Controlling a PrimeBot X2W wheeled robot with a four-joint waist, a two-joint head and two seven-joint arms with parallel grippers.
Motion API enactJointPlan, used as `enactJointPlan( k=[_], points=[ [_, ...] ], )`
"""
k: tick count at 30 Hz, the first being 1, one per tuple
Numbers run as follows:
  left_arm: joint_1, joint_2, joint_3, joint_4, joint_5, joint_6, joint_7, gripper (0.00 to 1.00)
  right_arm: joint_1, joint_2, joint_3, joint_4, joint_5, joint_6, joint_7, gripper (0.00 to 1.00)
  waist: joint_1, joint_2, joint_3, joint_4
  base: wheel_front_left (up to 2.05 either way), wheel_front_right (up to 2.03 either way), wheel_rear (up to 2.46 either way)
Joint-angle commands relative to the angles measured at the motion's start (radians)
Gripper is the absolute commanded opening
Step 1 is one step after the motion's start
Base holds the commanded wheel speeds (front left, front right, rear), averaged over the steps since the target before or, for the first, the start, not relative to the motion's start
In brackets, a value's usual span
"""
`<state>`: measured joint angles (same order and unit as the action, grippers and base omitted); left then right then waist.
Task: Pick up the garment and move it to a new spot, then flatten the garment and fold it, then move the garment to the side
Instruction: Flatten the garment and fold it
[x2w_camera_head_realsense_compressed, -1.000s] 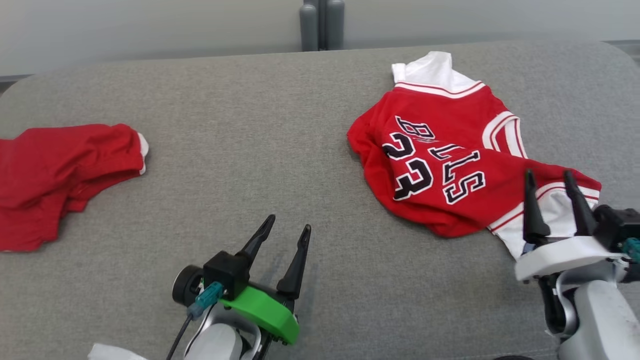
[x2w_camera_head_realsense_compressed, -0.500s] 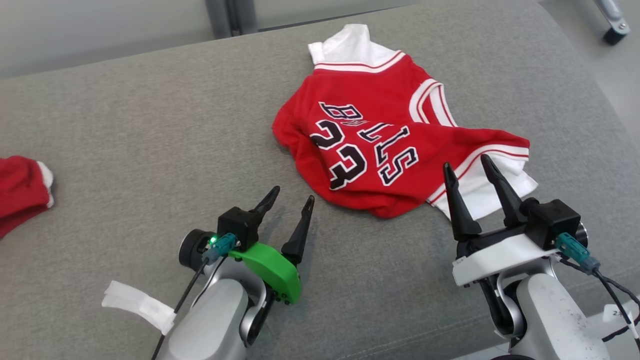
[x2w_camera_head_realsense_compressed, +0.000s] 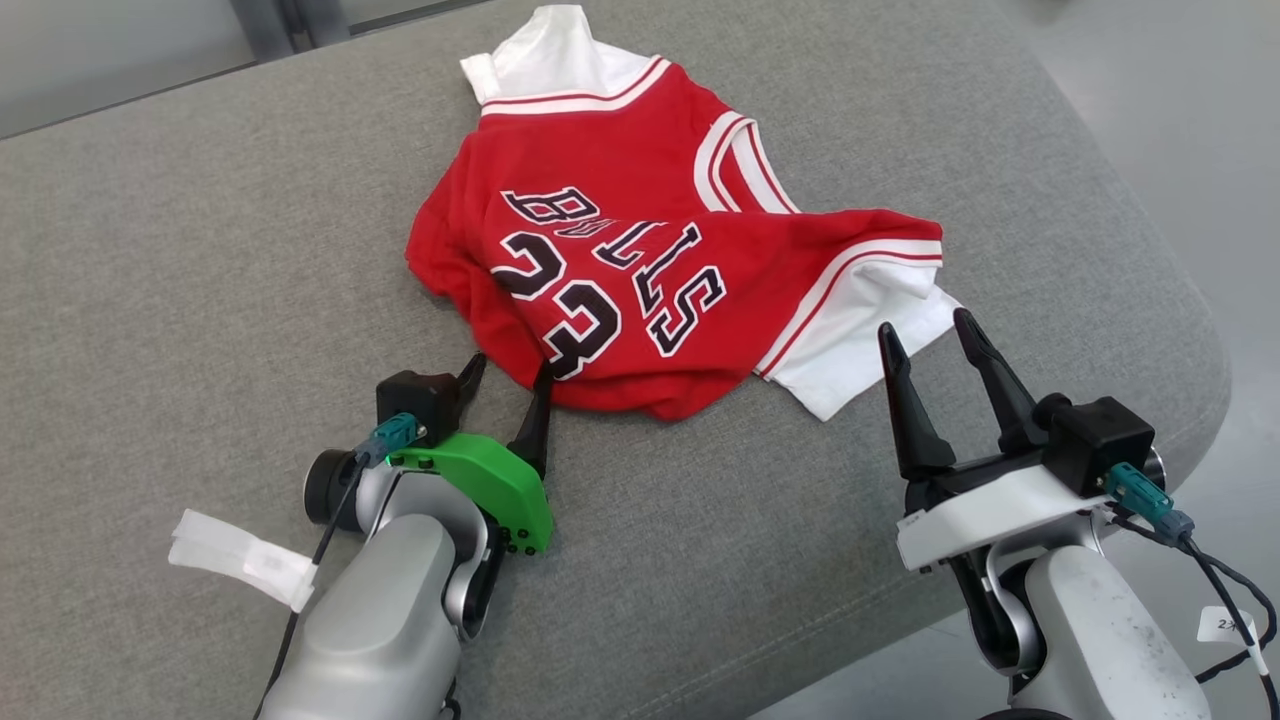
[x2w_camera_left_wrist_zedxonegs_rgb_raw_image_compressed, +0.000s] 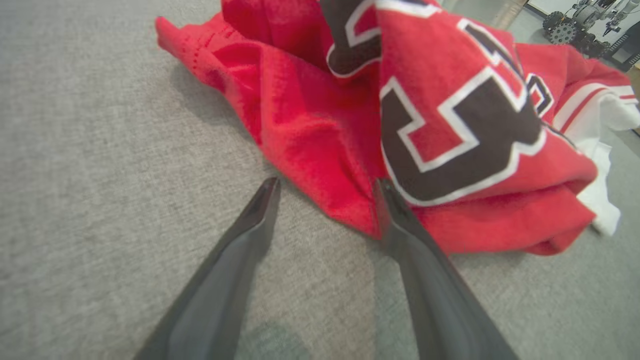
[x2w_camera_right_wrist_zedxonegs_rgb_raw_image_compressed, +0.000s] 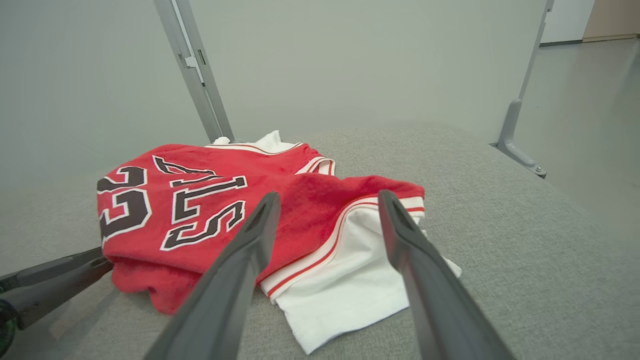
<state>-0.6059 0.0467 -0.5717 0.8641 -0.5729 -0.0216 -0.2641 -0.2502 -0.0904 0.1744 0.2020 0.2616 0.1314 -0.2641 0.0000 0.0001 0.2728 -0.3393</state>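
Garment = red jersey (x2w_camera_head_realsense_compressed: 640, 250), white trim, black "BULLS 23" print that reads slanted from the robot's side. It lies rumpled, not flat, on the grey fabric-covered tabletop (x2w_camera_head_realsense_compressed: 200, 250), toward the robot's right and not far from the rounded corner. One white panel sticks out at the far end, another at the near right corner, and the red body is creased and partly folded over itself.

Left pincer (x2w_camera_head_realsense_compressed: 508, 372): open, gripping nothing. It sits low at the jersey's near hem. In the left wrist view one finger (x2w_camera_left_wrist_zedxonegs_rgb_raw_image_compressed: 400, 225) overlaps the edge of the red cloth right by the big "3"; the other finger is over bare grey fabric, clear of the cloth. Can't tell whether that first tip presses on the cloth or only covers it.

Right pincer (x2w_camera_head_realsense_compressed: 925, 330): open, empty. It points at the near white panel (x2w_camera_head_realsense_compressed: 850, 340), tips just beside its edge and apart from it. It is held well above the surface.

A grey metal post (x2w_camera_right_wrist_zedxonegs_rgb_raw_image_compressed: 192, 70) stands beyond the far edge of the tabletop.
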Motion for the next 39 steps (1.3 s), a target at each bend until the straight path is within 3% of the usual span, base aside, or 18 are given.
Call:
enactJointPlan(
  k=[1, 3, 4, 5, 6, 7, 10, 14, 26, 29, 34, 35, 36, 39],
  points=[
    [-0.016, 0.007, -0.004, 0.019, -0.016, 0.001, 0.000, 0.91, -0.001, 0.003, -0.001, 0.003, 0.007, -0.001, -0.001, 1.00, 0.0000, -0.0001, 0.015, -0.016, 0.00, 0.00, 0.00],
    [-0.034, 0.007, -0.011, 0.039, -0.032, 0.005, 0.001, 0.95, -0.005, 0.006, 0.002, 0.007, 0.010, -0.001, -0.001, 1.00, 0.0000, -0.0001, 0.017, -0.017, 0.00, 0.00, 0.00],
    [-0.038, 0.006, -0.015, 0.044, -0.036, 0.005, 0.001, 0.89, -0.008, 0.006, 0.004, 0.009, 0.010, -0.001, -0.001, 1.00, 0.0000, -0.0001, 0.017, -0.017, 0.00, 0.00, 0.00],
    [-0.039, 0.007, -0.020, 0.050, -0.040, 0.005, 0.001, 0.66, -0.010, 0.007, 0.006, 0.011, 0.010, -0.001, -0.001, 1.00, 0.0000, -0.0001, 0.018, -0.017, 0.00, 0.00, 0.00],
    [-0.043, 0.007, -0.026, 0.056, -0.043, 0.003, 0.001, 0.16, -0.014, 0.009, 0.009, 0.013, 0.011, -0.001, -0.001, 1.00, 0.0000, -0.0001, 0.018, -0.016, 0.00, 0.00, 0.00],
    [-0.048, 0.006, -0.032, 0.059, -0.045, -0.004, 0.001, 0.00, -0.017, 0.010, 0.011, 0.014, 0.011, -0.001, -0.001, 1.00, 0.0000, -0.0001, 0.018, -0.015, 0.00, 0.00, 0.00],
    [-0.058, 0.007, -0.038, 0.040, -0.046, -0.014, 0.000, 0.00, -0.016, 0.010, 0.002, 0.019, 0.012, -0.001, -0.001, 1.00, 0.0000, -0.0001, 0.011, 0.000, 0.00, 0.00, 0.00],
    [-0.035, 0.007, 0.015, -0.044, -0.008, 0.003, 0.000, 0.00, 0.003, 0.004, -0.022, 0.024, 0.015, -0.001, -0.001, 1.00, 0.0000, -0.0001, -0.012, 0.047, 0.00, 0.00, 0.00],
    [0.072, 0.028, 0.275, -0.357, 0.184, 0.013, 0.000, 0.00, 0.076, 0.009, -0.059, 0.067, 0.031, -0.001, -0.001, 1.00, 0.0000, -0.0001, -0.142, 0.302, 0.00, 0.00, 0.00],
    [0.116, 0.049, 0.309, -0.337, 0.217, 0.029, 0.000, 0.00, 0.091, 0.020, -0.053, 0.084, 0.040, -0.001, -0.001, 1.00, 0.0000, -0.0001, -0.166, 0.355, 0.00, 0.00, 0.00],
    [0.158, 0.068, 0.329, -0.243, 0.215, 0.052, 0.000, 0.00, 0.098, 0.028, -0.045, 0.096, 0.046, -0.001, -0.001, 1.00, 0.0000, -0.0001, -0.171, 0.373, 0.00, 0.00, 0.00],
    [0.165, 0.074, 0.331, -0.217, 0.216, 0.057, 0.000, 0.44, 0.100, 0.029, -0.043, 0.100, 0.047, -0.001, -0.001, 1.00, 0.0000, -0.0001, -0.171, 0.374, 0.00, 0.00, 0.00],
    [0.173, 0.074, 0.336, -0.197, 0.212, 0.060, 0.000, 1.00, 0.103, 0.029, -0.041, 0.101, 0.048, -0.001, -0.001, 1.00, 0.0000, -0.0001, -0.172, 0.374, 0.00, 0.00, 0.00],
    [0.199, 0.073, 0.358, -0.174, 0.210, 0.072, 0.000, 1.00, 0.100, 0.029, -0.041, 0.107, 0.050, -0.001, -0.001, 1.00, 0.0000, -0.0001, -0.172, 0.368, 0.00, 0.00, 0.00]
  ],
)
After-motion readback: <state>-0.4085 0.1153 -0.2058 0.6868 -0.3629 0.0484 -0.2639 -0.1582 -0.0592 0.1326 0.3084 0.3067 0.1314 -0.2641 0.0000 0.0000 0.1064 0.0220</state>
